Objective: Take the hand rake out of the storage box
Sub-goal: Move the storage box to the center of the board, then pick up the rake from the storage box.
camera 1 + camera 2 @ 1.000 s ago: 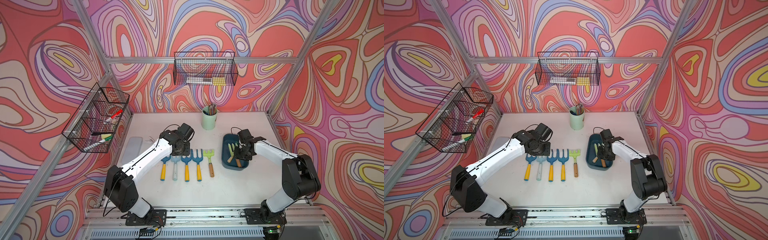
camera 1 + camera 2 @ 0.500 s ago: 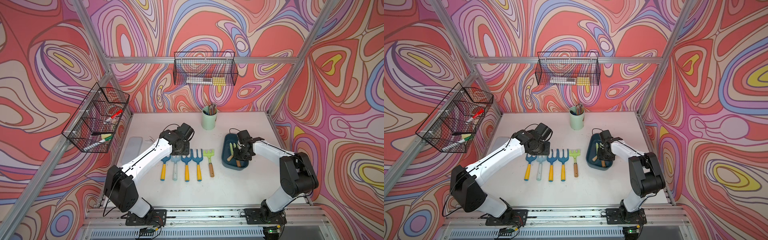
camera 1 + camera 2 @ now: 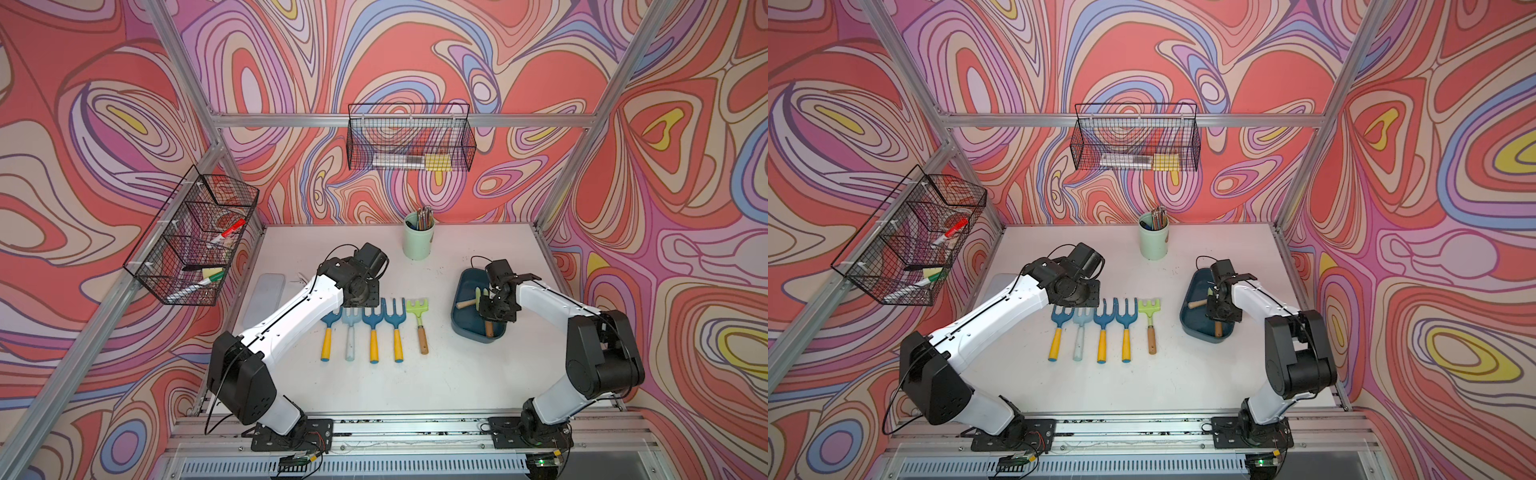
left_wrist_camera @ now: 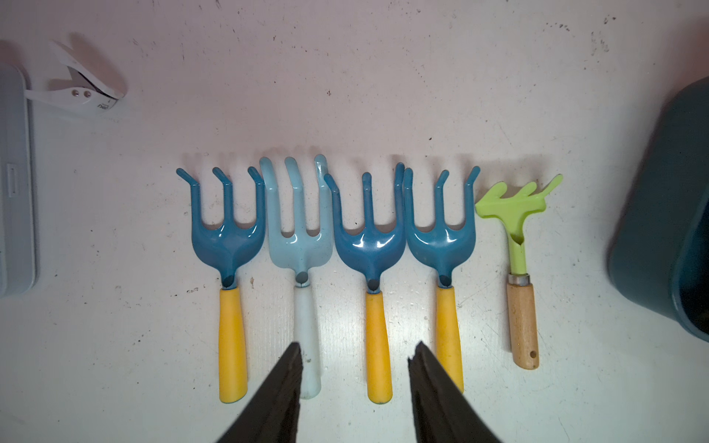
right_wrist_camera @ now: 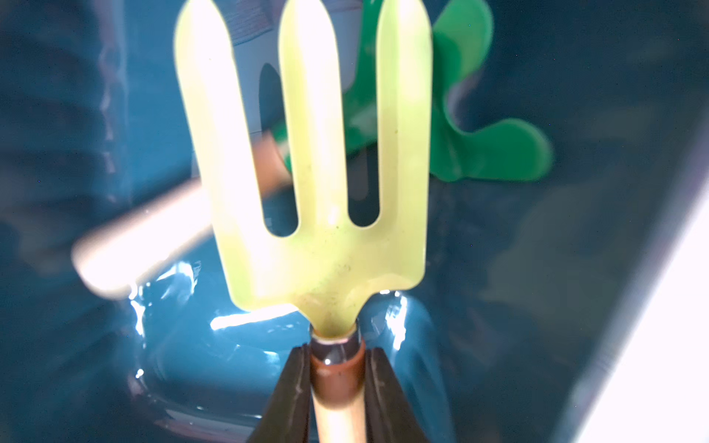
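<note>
Right wrist view gave it best: the pale rake (image 5: pixel 322 230), three flat tines, was inside the box (image 5: pixel 57 115), and the right gripper (image 5: pixel 337 356) was clamped on its neck, a jaw on either side just below the metal collar. Behind its tines lay a green rake (image 5: pixel 491 153), whose wooden handle ran crosswise under the pale head; I couldn't tell whether the two touched. The box walls stood all round both tools.

In both top views the box sat on the right side of the table (image 3: pixel 436 374), with the right arm bent down into it. The pale rake's handle end showed near the box's front wall, and the green rake's handle pointed toward its left wall.

To the left of the box, apart from it, five tools lay in a neat row, heads away from the robot: a lime rake (image 4: pixel 518 214) nearest the box, then blue rakes (image 4: pixel 368 237), three dark and one light. The left gripper (image 4: pixel 355 353) hung over that row with its jaws apart.

Further left were a grey lid (image 3: pixel 264 299) and a small white clip (image 4: pixel 76 84). A mint cup (image 3: pixel 418 241) of pencils stood at the back. Wire baskets (image 3: pixel 409 141) hung on the walls.
</note>
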Robot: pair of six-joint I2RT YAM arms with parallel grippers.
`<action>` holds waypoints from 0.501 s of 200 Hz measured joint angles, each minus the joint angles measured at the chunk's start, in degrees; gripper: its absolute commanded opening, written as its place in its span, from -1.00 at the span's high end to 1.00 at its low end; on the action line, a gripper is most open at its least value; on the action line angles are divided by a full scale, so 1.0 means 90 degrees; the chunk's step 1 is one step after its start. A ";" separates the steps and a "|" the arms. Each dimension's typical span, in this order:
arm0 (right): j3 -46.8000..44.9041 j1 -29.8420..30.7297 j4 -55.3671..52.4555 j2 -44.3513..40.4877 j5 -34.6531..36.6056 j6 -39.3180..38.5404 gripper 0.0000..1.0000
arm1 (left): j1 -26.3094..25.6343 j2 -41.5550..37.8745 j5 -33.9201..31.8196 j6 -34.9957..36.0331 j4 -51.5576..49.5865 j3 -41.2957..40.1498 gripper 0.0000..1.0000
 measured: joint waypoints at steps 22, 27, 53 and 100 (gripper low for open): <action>0.0015 -0.0250 -0.0165 -0.0036 0.0022 -0.0083 0.79 | 0.0000 -0.0002 -0.0022 0.0032 0.0000 0.0022 0.01; 0.0019 -0.0318 -0.0199 -0.0041 0.0024 -0.0109 0.79 | 0.0002 -0.0002 -0.0029 0.0039 -0.0002 0.0022 0.00; 0.0051 -0.0726 -0.0342 -0.0134 0.0078 -0.0274 0.82 | 0.0041 -0.0083 -0.0036 0.0041 0.0002 -0.0012 0.01; 0.0338 -0.0869 -0.0401 -0.0393 -0.0036 -0.0342 0.87 | 0.0134 -0.0342 -0.0056 0.0041 -0.0007 -0.0168 0.01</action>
